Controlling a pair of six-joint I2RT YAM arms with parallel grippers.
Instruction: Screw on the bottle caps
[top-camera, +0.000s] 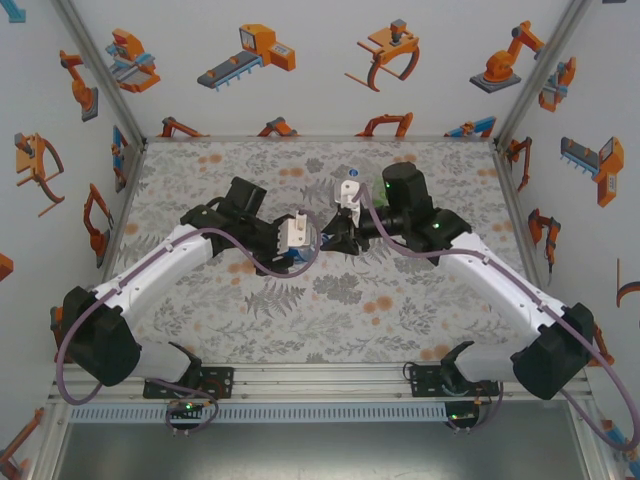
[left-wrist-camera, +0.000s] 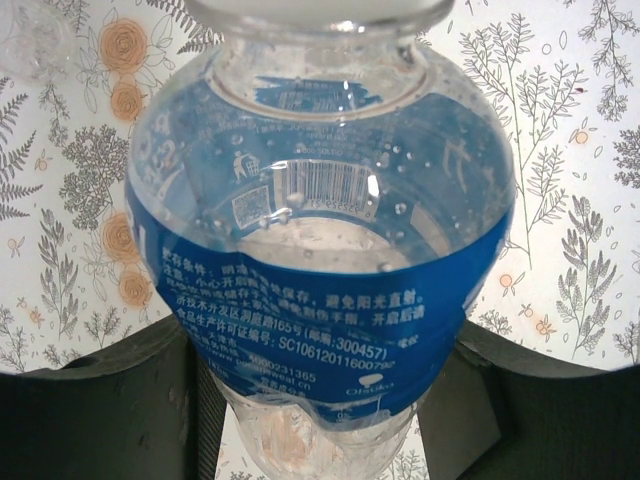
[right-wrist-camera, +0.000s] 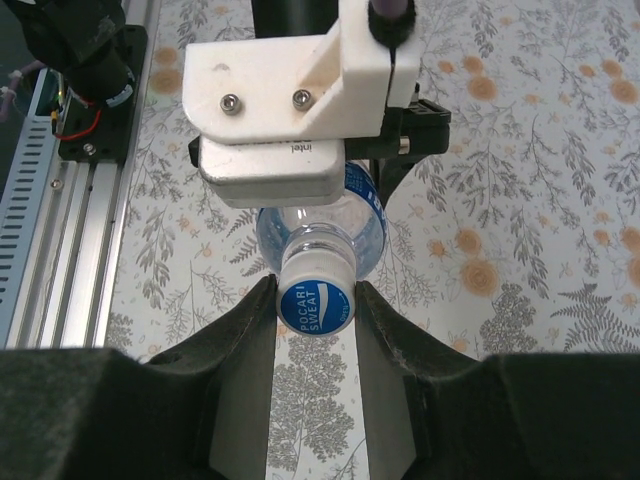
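The left gripper is clamped around the body of the clear plastic bottle with the blue label, which fills the middle of its view. Low in the centre of the right wrist view, the right gripper pinches the small round white cap with a blue printed top, seated on the bottle's neck. To my eye, the right wrist should turn true to the bottle's axis, pressing lightly inward, while the left resists the spin.

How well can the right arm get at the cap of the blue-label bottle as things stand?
Yes, it seems: the right pincer flanks the cap, apparently touching it on both sides, with nothing between. The left pincer holds the bottle.
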